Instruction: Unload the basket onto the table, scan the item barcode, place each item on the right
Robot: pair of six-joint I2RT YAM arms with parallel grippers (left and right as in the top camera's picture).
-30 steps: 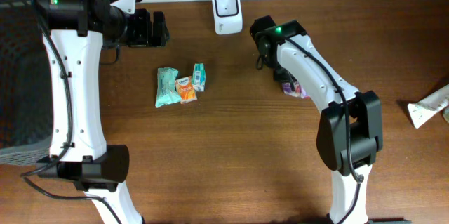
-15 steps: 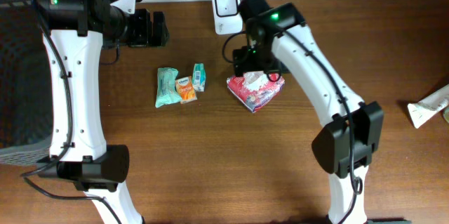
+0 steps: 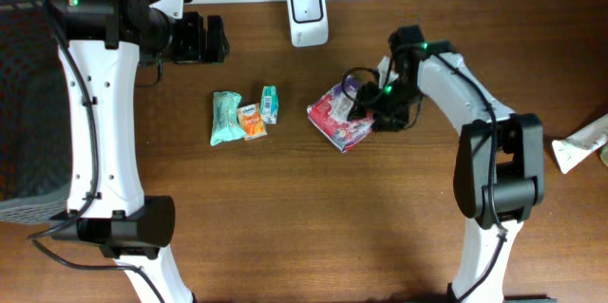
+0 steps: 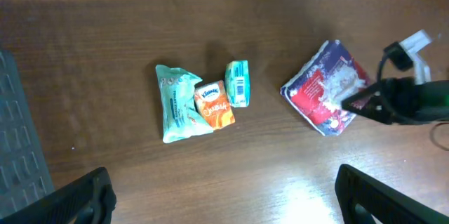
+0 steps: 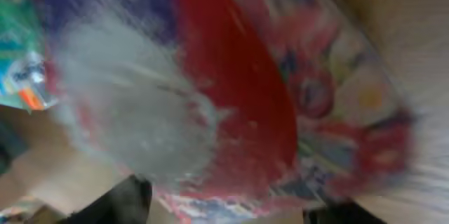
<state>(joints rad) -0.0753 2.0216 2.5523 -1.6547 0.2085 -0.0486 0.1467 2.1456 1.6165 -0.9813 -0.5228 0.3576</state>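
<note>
A dark wooden surface [image 3: 285, 217] fills the overhead view, with a pale wall strip along the top edge and a dark mesh bin [image 3: 19, 104] at the left edge. The white scanner [image 3: 307, 4] stands at the top centre of the frame. The item nearest the action, a red and purple packet [image 3: 337, 121], lies flat on the surface below and a little right of the scanner, apart from it.

The right end effector [image 3: 369, 111] reaches in from the right and meets the packet's right edge. In the right wrist view its dark fingers [image 5: 130, 199] stand apart at the bottom corners, with the blurred packet filling the frame beyond them. I cannot tell whether they pinch it or merely touch it.

The left end effector [image 3: 217, 40] hovers in the upper left, spread wide and holding nothing. A teal pouch [image 3: 225, 118], an orange sachet [image 3: 252, 121] and a small teal box [image 3: 271, 104] lie together left of centre, untouched.

By my judgement the scan is not done: the packet rests on the surface, not presented to the scanner, and no barcode shows. What is left is a firm hold, a lift, and turning the code toward the scanner's face.
</note>
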